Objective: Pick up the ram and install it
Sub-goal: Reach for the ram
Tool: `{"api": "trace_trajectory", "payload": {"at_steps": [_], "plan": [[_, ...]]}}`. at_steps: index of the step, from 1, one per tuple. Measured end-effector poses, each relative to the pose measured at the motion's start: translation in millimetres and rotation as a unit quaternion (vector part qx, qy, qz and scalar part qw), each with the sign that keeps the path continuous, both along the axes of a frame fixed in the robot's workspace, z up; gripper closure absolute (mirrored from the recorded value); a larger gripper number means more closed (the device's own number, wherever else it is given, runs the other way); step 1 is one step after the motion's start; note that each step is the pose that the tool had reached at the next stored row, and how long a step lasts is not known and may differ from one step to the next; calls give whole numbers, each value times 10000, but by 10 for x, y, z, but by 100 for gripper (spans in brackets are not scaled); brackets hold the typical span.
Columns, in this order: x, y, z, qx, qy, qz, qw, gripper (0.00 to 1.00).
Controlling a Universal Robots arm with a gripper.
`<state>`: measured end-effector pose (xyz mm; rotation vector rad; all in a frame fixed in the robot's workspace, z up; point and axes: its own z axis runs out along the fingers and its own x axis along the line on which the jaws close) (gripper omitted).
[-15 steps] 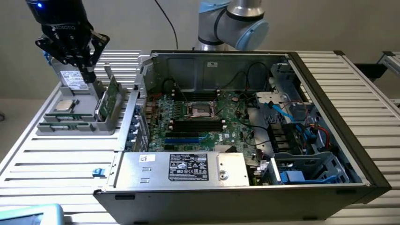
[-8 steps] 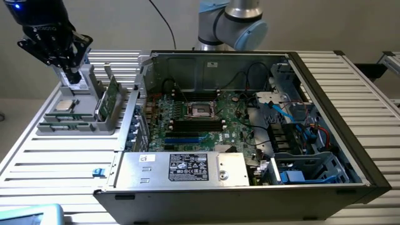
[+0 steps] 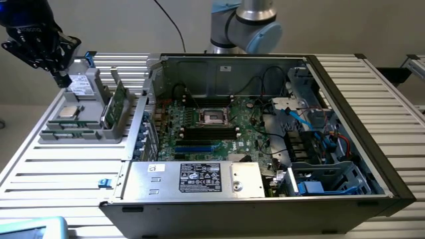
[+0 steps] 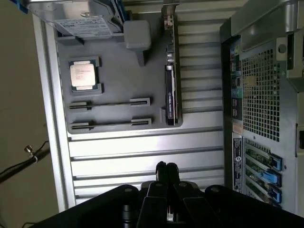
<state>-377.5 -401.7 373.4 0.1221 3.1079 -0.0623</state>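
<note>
Parts station beside an open computer. The gripper (image 3: 63, 79) hangs above the grey tray (image 3: 47, 137), near the end with the two long grooves and well clear of every part. Its two fingers are pressed together with nothing between them, so no pick has been made.

The ram (image 4: 109, 103) appears to stand on edge in one of the tray's two long grooves, next to the processor (image 4: 84, 75). From above it shows as a thin dark line between two end holders, though its chips cannot be made out. Standing it on edge probably leaves the top free for a pinch from above. The broader green card (image 3: 117, 103) stands the same way along the side of the tray nearest the case.

The computer case (image 3: 219, 74) lies on its side just beside the tray on the slatted table (image 3: 53, 169). Its cover is off, and the black memory slots (image 3: 209, 132) face upward, which suits a straight downward insertion.
</note>
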Motion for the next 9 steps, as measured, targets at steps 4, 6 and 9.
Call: {"api": "trace_trajectory", "payload": {"at_steps": [4, 6, 9], "plan": [[-165, 79, -22, 0, -2, 0, 10000, 89], [-254, 118, -34, 0, -4, 0, 10000, 89], [-381, 173, -52, 0, -5, 0, 10000, 89]]}}
